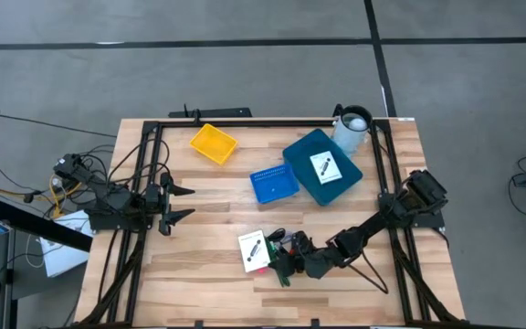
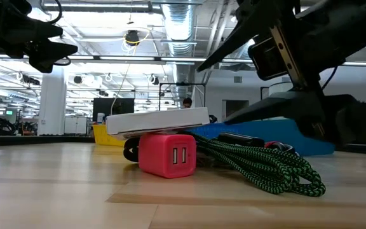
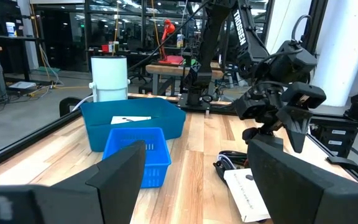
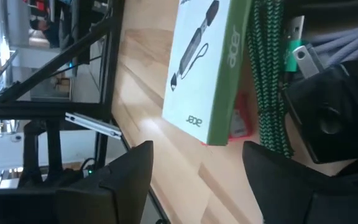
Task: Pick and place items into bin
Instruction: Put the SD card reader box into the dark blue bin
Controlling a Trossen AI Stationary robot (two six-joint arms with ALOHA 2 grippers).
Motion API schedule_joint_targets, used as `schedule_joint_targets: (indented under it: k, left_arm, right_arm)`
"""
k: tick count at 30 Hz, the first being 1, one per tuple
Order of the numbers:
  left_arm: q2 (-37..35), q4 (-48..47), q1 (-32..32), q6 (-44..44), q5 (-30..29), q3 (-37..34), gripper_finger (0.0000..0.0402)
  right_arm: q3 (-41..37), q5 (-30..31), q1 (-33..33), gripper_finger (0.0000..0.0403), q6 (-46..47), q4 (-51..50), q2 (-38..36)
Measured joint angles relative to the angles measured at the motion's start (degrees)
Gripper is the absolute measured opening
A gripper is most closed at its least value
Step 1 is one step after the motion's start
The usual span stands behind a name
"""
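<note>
Right gripper low over the clutter at the near edge of the table, jaws wide, nothing between them. Directly ahead of the fingers: white Acer box with printed product drawing and green side, lying flat but propped up on a red USB charger block. Just beside the box, on the gripper's side: braided black-and-green cable, loosely coiled, plus a black adapter with cable ends near it.

Second white box already inside the dark blue bin, well beyond the gripper; small blue basket touching that bin, yellow tray farther off.

Handling, judged:
- box: light, stiff cardboard, smooth faces, probably slippery; perched, so likely to slide off the charger if nudged. Best gripped across the narrow width, on the long edges
- charger: small, rigid, dense; pinned under the box, reachable after the box goes
- cable: limp, grippy braid; pinch a bunched loop mid-coil, expect trailing ends

Left gripper parked at the left side, well apart from the pile, jaws spread, empty
</note>
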Motion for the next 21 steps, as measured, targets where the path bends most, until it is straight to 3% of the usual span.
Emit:
schedule_joint_targets:
  k: [21]
  left_arm:
    - [0.0, 0.0, 0.0, 0.0, 0.0, 0.0, 0.0272]
  right_arm:
    - [1.4, -4.3, -2.1, 0.024, 1.3, -2.8, 0.0]
